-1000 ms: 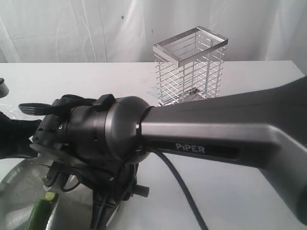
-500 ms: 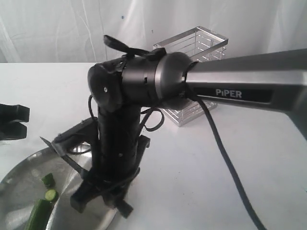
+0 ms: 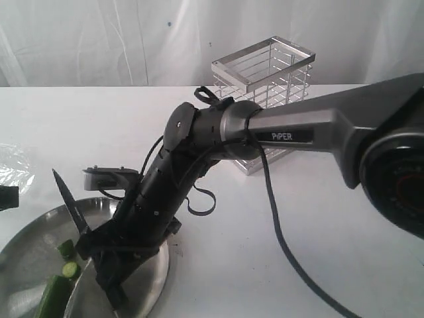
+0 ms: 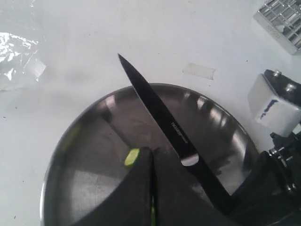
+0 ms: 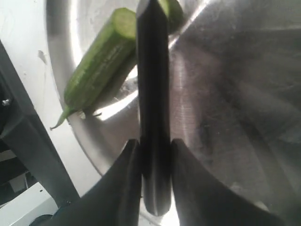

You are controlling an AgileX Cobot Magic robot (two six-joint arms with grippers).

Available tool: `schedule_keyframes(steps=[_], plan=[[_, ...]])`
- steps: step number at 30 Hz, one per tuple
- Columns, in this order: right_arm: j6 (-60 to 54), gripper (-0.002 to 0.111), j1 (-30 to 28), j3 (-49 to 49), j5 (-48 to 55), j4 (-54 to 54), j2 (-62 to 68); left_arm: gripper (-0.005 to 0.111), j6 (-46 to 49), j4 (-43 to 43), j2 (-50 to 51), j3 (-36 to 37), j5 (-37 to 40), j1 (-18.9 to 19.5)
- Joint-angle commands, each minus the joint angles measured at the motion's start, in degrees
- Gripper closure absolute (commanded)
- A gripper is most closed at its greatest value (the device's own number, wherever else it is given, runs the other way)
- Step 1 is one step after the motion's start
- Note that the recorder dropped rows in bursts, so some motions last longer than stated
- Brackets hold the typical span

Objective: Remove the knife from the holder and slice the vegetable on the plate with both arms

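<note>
Pulled back toward the left edge since the earlier frame, the left gripper [image 3: 5, 197] hangs clenched, fingers pressed together. The steel plate [image 3: 30, 248] holds the green vegetable [image 3: 53, 297] toward its 7 o'clock, with two cut slices [image 3: 70, 269] just beside its cut end. Over the plate the knife [image 3: 69, 199] tilts its tip toward 11 o'clock, its handle grasped by the right gripper [image 5: 155, 146]. The right arm [image 3: 291, 136] now slants lower, uncovering the wire holder [image 3: 262, 99], which stands upright at 1 o'clock.
</note>
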Motion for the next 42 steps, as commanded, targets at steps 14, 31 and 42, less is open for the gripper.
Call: schedule_keyframes(steps=[14,31,42], plan=[[-5.0,0.057,-0.5,0.1,-3.3,1.5,0.0,0.107,3.0,-0.4,-9.4,1.9,-2.0,0.1],[-15.2,0.108,-0.5,16.6,-28.1,0.0,-28.3,0.107,5.4,-2.5,-22.1,1.9,6.9,0.1],[-20.8,0.108,-0.4,28.3,-36.1,11.1,-45.6,0.107,5.7,-4.0,-25.0,1.9,12.8,0.1]])
